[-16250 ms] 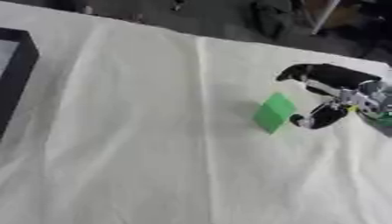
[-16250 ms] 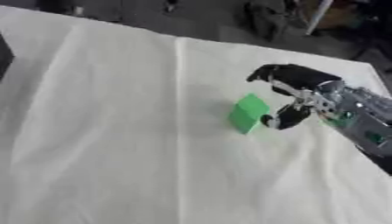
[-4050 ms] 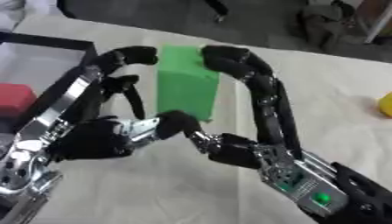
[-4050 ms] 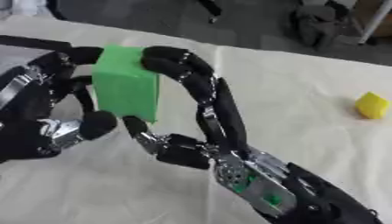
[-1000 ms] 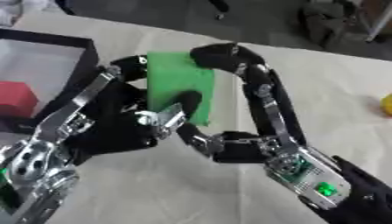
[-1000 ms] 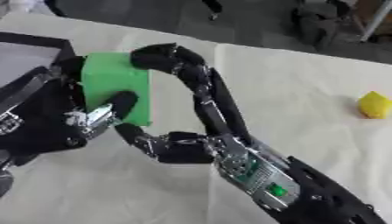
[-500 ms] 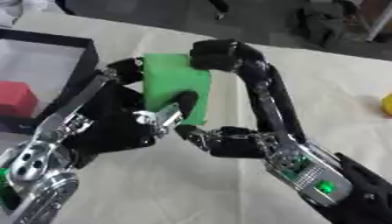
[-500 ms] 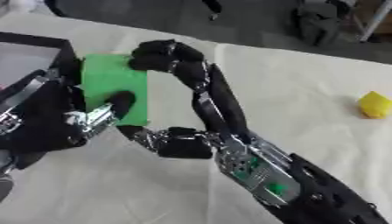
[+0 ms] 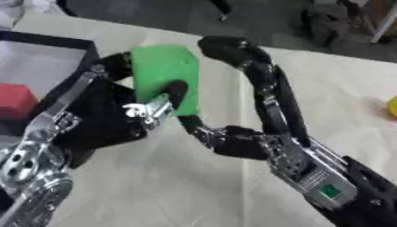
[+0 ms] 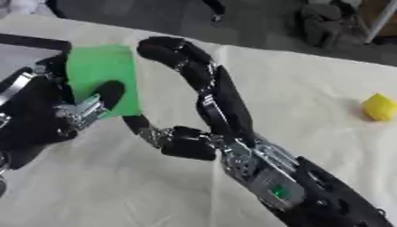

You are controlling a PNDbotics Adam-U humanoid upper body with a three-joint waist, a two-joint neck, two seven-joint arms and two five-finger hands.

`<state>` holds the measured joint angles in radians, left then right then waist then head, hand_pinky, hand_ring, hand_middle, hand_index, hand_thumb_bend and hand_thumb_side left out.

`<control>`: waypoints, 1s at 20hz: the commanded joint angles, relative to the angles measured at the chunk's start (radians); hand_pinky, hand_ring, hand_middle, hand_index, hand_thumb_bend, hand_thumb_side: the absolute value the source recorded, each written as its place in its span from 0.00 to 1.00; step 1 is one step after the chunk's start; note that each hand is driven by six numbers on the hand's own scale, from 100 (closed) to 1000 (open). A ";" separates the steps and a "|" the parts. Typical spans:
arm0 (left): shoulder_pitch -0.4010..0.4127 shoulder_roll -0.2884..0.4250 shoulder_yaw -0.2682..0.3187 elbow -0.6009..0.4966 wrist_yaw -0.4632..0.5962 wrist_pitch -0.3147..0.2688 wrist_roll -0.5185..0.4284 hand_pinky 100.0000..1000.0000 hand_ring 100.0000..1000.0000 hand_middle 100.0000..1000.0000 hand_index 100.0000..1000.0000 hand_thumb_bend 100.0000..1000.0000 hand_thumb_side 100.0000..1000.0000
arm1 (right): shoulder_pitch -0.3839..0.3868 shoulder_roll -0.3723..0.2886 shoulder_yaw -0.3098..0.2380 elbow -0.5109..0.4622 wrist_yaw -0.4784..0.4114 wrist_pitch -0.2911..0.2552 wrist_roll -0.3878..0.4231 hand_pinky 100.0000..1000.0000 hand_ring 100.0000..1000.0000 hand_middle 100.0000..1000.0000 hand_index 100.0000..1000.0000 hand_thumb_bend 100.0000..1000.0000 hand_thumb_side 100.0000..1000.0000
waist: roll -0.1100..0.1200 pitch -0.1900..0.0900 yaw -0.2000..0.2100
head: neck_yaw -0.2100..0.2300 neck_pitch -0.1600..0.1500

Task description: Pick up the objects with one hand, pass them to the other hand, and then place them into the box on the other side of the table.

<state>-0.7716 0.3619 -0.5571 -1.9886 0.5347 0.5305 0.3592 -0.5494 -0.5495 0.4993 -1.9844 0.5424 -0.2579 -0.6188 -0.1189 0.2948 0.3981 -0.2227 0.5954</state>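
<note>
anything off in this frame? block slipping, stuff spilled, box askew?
Nothing stands out. The green block is held up by the left hand alone: the left hand has thumb and fingers round it, and the right hand is open, its upper fingers clear of the block's right side. A red block sits in the box; a yellow object lies on the cloth.

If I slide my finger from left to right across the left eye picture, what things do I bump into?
Red block in the black box → left hand → green block → right hand → yellow thing at the right edge.
</note>
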 commanded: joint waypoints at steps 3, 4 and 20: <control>0.010 0.049 0.038 -0.011 -0.003 -0.016 0.018 0.81 0.00 0.23 0.36 0.23 0.00 | -0.005 -0.023 -0.032 -0.016 0.029 0.013 -0.042 0.78 0.81 0.76 0.84 0.21 0.16 | 0.011 -0.016 -0.001 | -0.010 -0.009; 0.016 0.062 0.048 -0.011 -0.004 -0.020 0.026 0.81 0.00 0.23 0.36 0.22 0.01 | -0.003 -0.029 -0.038 -0.016 0.036 0.014 -0.048 0.78 0.81 0.76 0.84 0.21 0.15 | 0.012 -0.017 -0.002 | -0.014 -0.007; 0.037 0.344 0.169 0.000 -0.040 0.029 0.143 0.79 0.00 0.25 0.38 0.17 0.06 | 0.063 -0.212 -0.271 -0.016 0.016 0.075 -0.119 0.79 0.80 0.73 0.81 0.11 0.00 | 0.025 -0.015 -0.056 | -0.017 -0.009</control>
<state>-0.7262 0.6621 -0.4091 -1.9836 0.5019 0.5520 0.4913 -0.4793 -0.7163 0.2680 -1.9845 0.5677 -0.1955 -0.7294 -0.1024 0.2948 0.3405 -0.2438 0.5957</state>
